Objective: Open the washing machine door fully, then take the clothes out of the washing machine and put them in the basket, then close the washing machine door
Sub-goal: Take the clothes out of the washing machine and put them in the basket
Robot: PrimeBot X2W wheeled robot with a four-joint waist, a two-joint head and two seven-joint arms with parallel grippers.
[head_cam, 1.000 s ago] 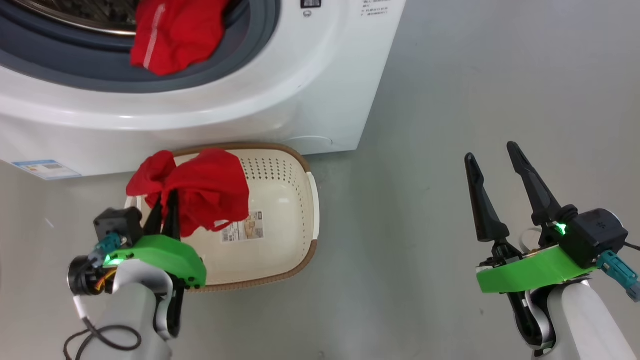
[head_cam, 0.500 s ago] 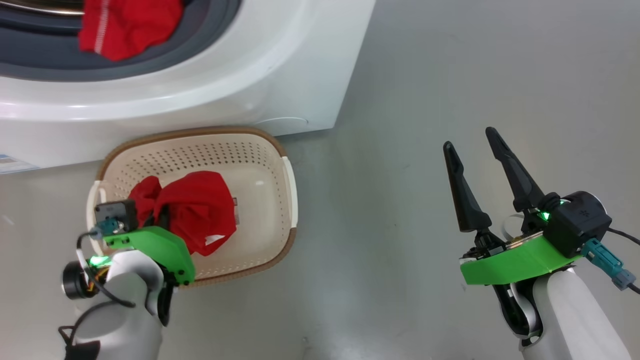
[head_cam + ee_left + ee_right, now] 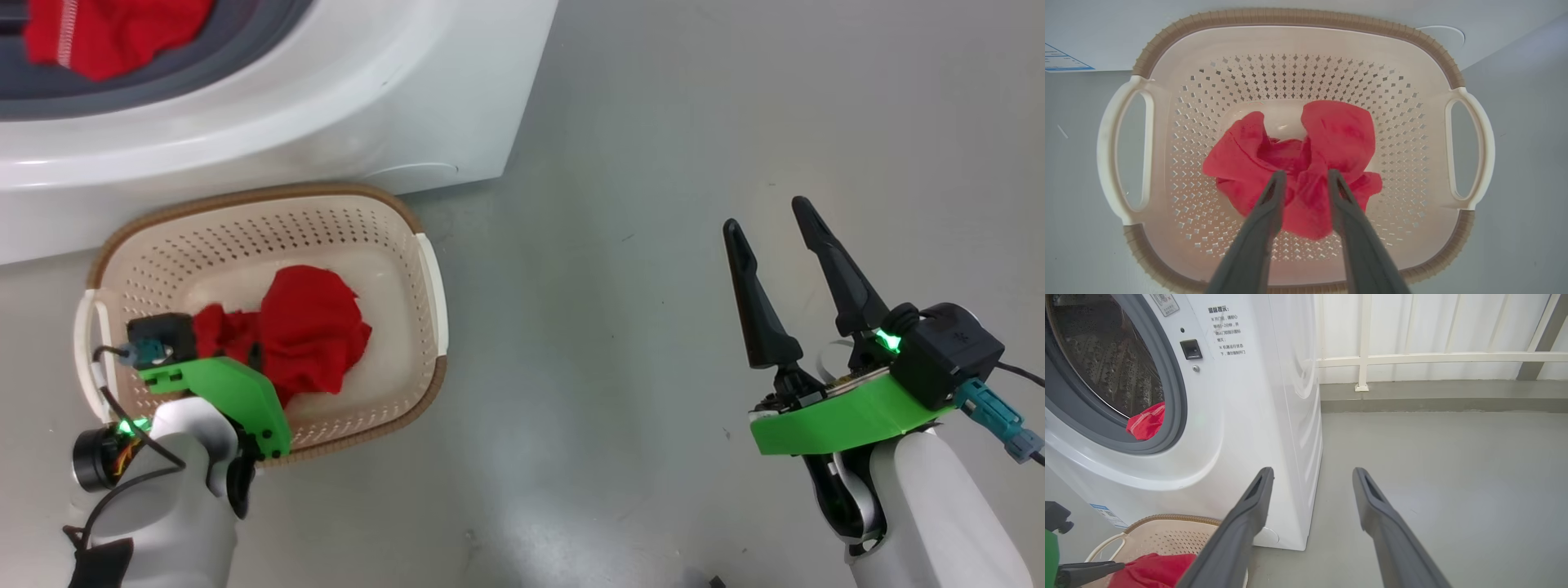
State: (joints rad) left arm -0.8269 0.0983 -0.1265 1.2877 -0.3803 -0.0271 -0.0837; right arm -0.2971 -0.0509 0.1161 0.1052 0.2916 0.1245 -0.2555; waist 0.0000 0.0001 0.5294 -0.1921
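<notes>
From the left wrist: left end effector [image 3: 1305,172] parted, straddling a red garment [image 3: 1339,130] slumped on the basket [image 3: 1290,16] bottom. Added from the right wrist: second red garment [image 3: 1147,422] draped over the washing machine [image 3: 1241,416] gasket [image 3: 1177,404]. Right end effector [image 3: 764,212] wide open, empty, above bare floor [image 3: 620,163], well apart from the basket rim.

Your left gripper [image 3: 1305,173], a second ago clamped on the soft bright red fabric garment [image 3: 1339,130] above the brown-rimmed cream-white perforated plastic basket [image 3: 1290,18], has sunk inside it and parted its fingers. The cloth now slumps on the basket floor between and just beyond them, covering the paper sticker. Your head camera has shifted, sliding the big white washing machine [image 3: 326,122] up and left.
</notes>
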